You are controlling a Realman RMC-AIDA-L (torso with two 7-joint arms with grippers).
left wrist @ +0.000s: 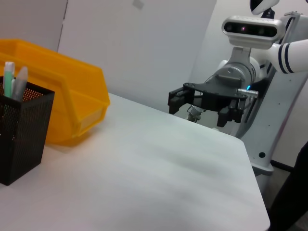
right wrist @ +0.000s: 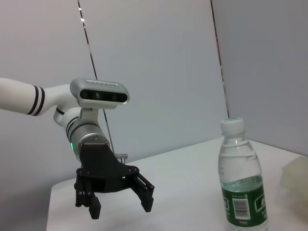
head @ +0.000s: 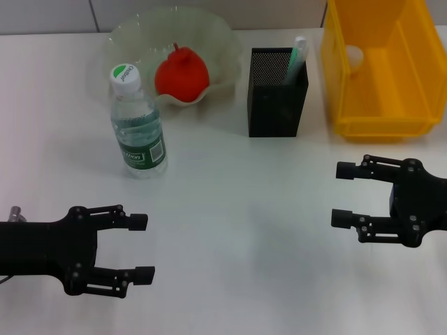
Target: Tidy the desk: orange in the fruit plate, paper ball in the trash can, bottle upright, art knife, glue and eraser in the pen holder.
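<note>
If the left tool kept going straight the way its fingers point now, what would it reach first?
Probably the right tool. The left tool, open, points across the bare table toward it, and the left wrist view shows the right tool facing back; the bottle stands off that line.

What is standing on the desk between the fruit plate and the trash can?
In the head view, the pen holder stands between the fruit plate and the trash can.
</note>
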